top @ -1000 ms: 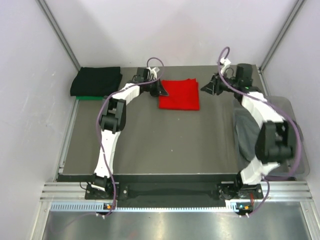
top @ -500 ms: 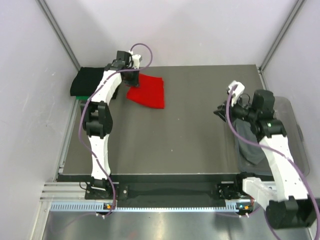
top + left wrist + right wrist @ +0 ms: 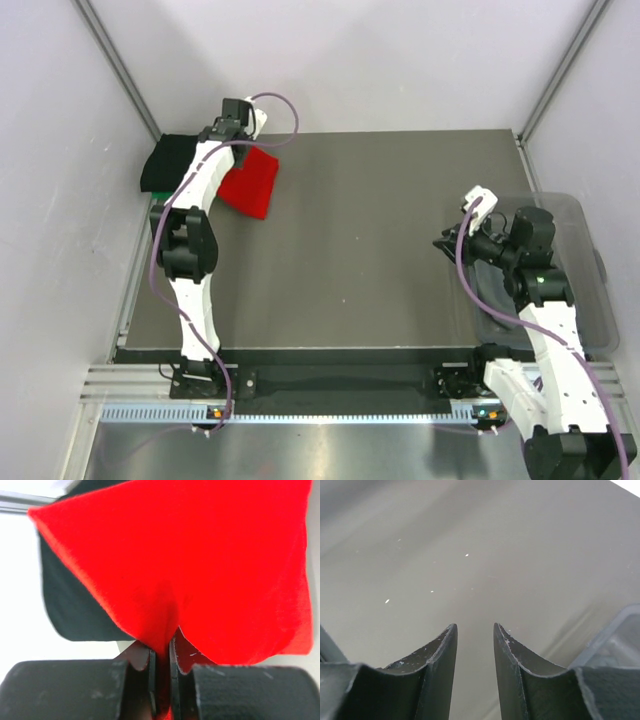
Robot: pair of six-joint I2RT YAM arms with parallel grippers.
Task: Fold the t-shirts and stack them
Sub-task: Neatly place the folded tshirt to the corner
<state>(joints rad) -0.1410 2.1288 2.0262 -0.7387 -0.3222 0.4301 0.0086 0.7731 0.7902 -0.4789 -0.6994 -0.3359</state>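
Left arm (image 3: 180, 245) stretched to far-left corner, left gripper (image 3: 161, 640) pinching red shirt (image 3: 252, 185) beside black shirt (image 3: 168, 160). Right arm (image 3: 548, 300) bent near bin (image 3: 580, 215), right gripper (image 3: 475, 630) narrowly parted, empty.

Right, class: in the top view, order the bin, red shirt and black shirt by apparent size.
Largest: bin, clearly.
Then red shirt and black shirt: these look alike, and the black one is partly hidden, so I won't rank them.

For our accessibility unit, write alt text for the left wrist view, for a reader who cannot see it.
The left gripper is shut on a red t-shirt, which fills most of the frame. Behind it, at the left, a black t-shirt shows.
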